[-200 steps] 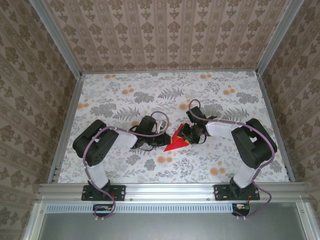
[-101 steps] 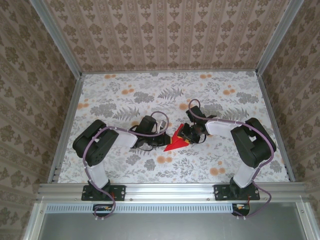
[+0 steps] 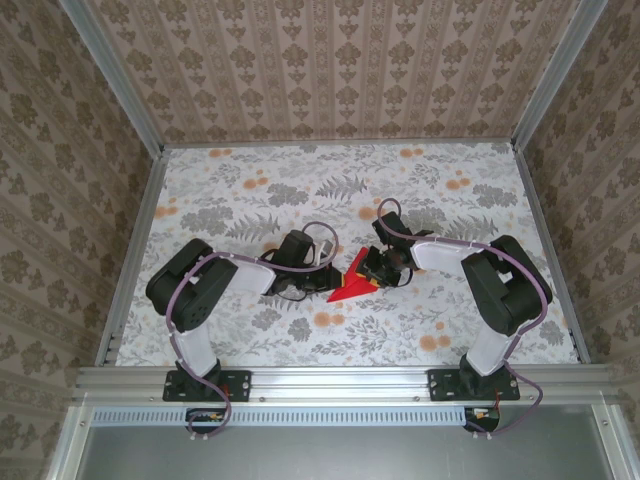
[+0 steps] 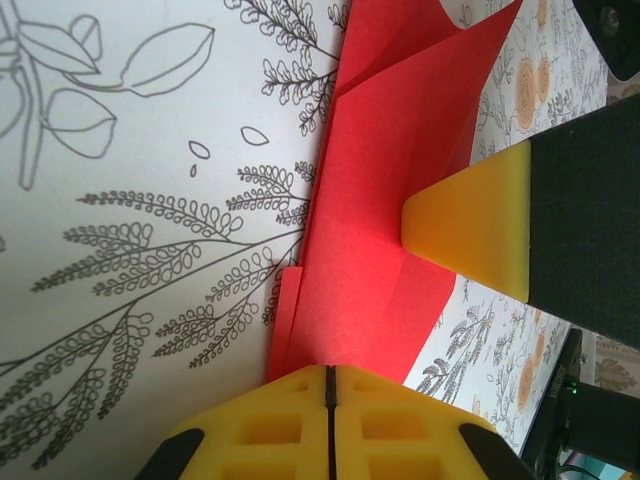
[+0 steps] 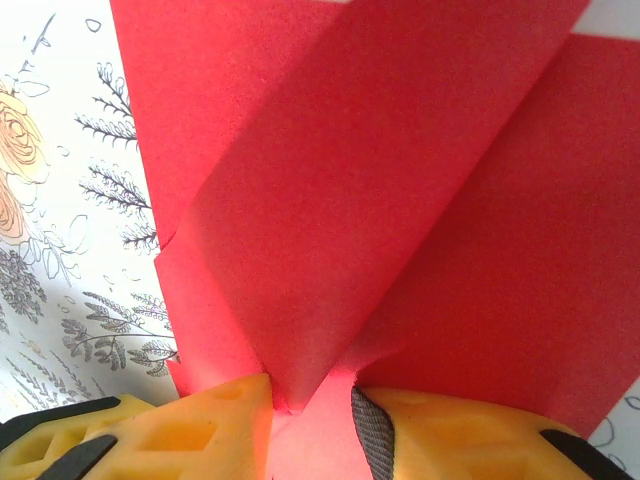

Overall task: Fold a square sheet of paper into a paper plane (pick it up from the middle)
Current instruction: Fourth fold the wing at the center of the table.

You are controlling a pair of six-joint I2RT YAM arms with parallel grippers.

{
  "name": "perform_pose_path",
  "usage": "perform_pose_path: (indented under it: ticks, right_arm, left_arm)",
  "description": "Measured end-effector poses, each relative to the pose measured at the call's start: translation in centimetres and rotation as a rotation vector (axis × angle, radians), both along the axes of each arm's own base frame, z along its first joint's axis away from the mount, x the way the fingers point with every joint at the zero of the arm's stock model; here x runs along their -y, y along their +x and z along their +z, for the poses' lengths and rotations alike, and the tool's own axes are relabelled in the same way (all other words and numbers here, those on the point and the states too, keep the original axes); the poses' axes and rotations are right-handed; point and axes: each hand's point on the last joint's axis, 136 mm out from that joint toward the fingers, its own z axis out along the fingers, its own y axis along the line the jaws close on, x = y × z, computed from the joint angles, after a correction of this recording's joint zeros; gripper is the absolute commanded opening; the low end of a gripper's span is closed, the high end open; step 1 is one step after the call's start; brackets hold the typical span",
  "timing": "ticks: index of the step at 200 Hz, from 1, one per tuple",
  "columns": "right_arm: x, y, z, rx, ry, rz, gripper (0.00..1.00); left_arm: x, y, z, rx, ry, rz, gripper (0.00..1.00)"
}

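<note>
The right gripper (image 3: 370, 268) blocked the left gripper's (image 3: 322, 274) right side, the folded red paper (image 3: 350, 287) between them. The table (image 3: 250, 180) beyond both lay open.

Black-and-white arms (image 3: 238, 272) bear purple cables (image 3: 320, 227), yellow gripper fingers (image 4: 255, 425)

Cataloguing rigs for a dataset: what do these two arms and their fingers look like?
Both the left arm and right arm have black joints and white links, with a lilac cable looping along each. Fingers are yellow with moulded cut-outs, on black backing.
</note>
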Motion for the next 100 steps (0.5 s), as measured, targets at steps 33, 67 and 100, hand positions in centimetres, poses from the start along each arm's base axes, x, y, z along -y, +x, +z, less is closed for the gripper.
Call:
perform_pose_path:
  ticks: [33,67,100]
  right_arm:
    - [0.00,-0.01,-0.01,-0.001,0.000,0.000,0.36]
    - [-0.01,0.00,-0.01,0.000,0.000,-0.001,0.35]
    - [0.01,0.00,-0.01,-0.001,0.000,-0.001,0.34]
  left_arm:
    - [0.40,0.25,-0.06,-0.002,0.003,-0.008,0.08]
    - [0.73,0.53,-0.05,-0.007,0.004,-0.011,0.08]
    - [0.77,0.57,-0.07,-0.012,0.008,-0.011,0.08]
